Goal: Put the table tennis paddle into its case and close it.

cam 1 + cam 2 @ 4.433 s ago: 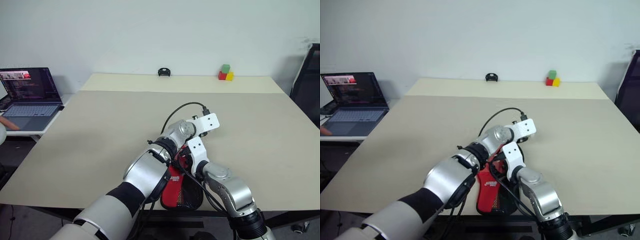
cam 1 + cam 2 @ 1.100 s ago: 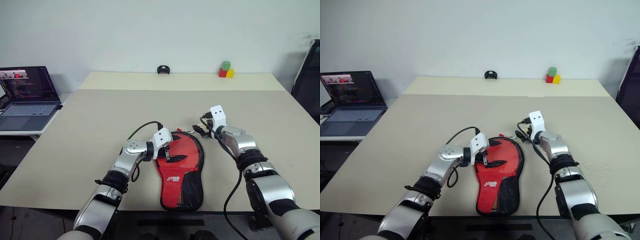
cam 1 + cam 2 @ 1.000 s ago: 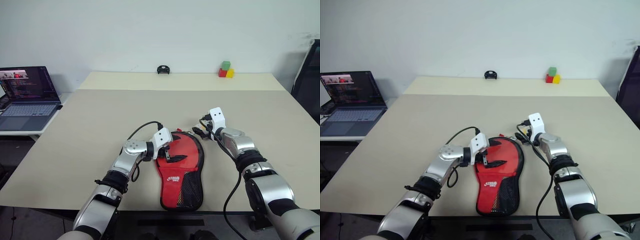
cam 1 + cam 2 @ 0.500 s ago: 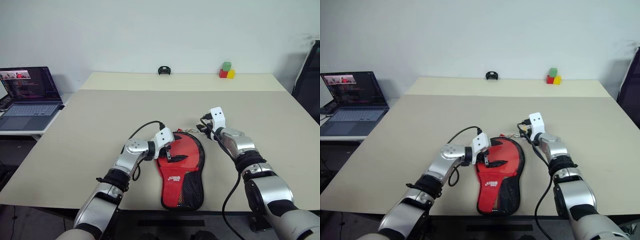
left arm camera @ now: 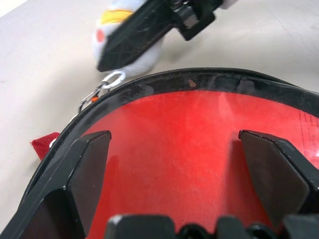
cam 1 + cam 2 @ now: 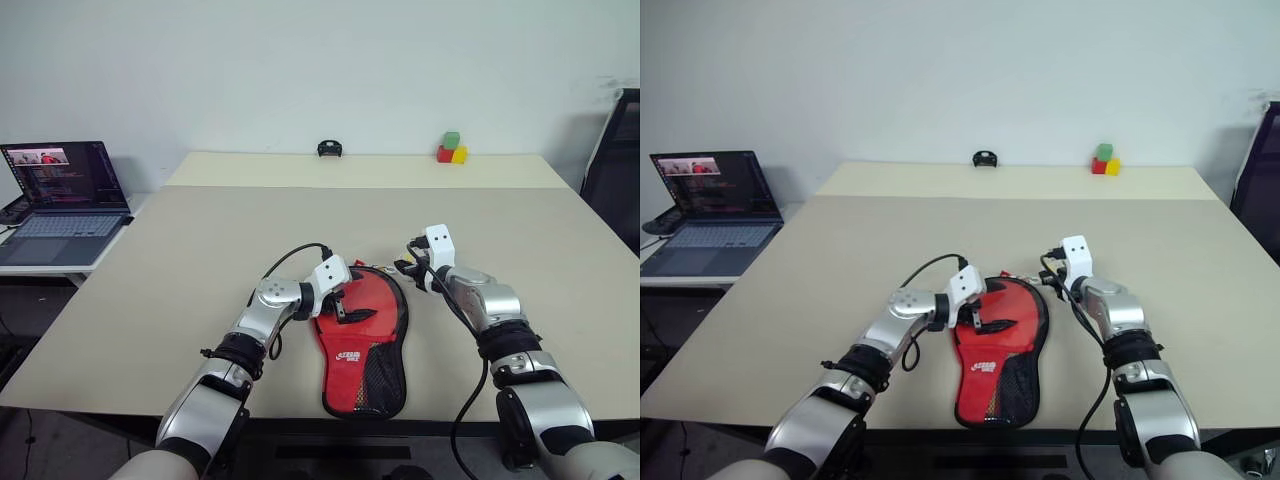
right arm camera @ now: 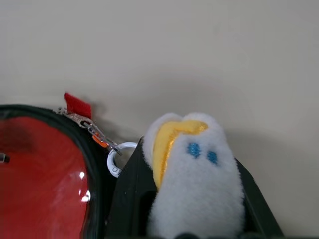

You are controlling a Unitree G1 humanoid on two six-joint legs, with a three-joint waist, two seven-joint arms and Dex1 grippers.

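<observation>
The red, black-edged paddle-shaped zip pouch lies at the near edge of the beige table. Bare tabletop lies open beyond it and to both sides. Over its round end hovers the left gripper; at its right rim sits the right gripper. Black ring and coloured blocks stand well beyond.

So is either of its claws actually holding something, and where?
The right gripper pinches a small white plush charm, clipped by a ring to the case's zip. The left gripper is open over the case, holding nothing.
</observation>
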